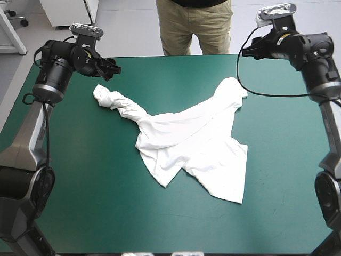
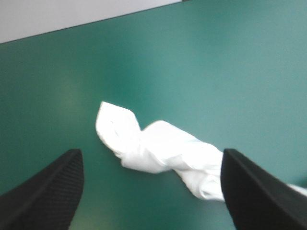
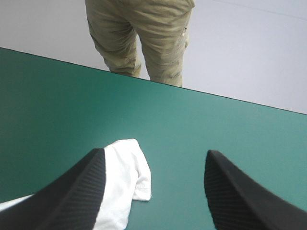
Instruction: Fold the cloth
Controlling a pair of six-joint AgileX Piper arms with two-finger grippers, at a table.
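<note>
T-shirt (image 1: pixel 192 144): white, short-sleeved, unfolded and rumpled; we saw it lying on the teal-green cover (image 1: pixel 80 176) around the table's middle, somewhat toward the far edge.
Shape: the broad body lay creased but fairly flat; one part was wrung into a rope running toward the far left, finishing in a twisted end (image 1: pixel 104 96); a right lobe (image 1: pixel 233 89) reached toward the far right.
Left gripper (image 1: pixel 109 69): raised over the far left of the table, near the twisted end but apart from it; we found its black fingers spread wide, holding nothing.
Right gripper (image 1: pixel 249 49): raised at the far right corner, near the right lobe without touching it; its fingers were likewise spread and empty.
High view alone: it gave us the whole outline and both arms together; finger spacing was hard to judge there.
Left wrist view alone: the twisted end (image 2: pixel 144 143) lay ahead of the gripper, between its two fingers; the spiral folds showed plainly.
Right wrist view alone: the right lobe (image 3: pixel 127 167) sat just beside one finger, partly hidden behind it; bare cover lay ahead of the other finger.
</note>
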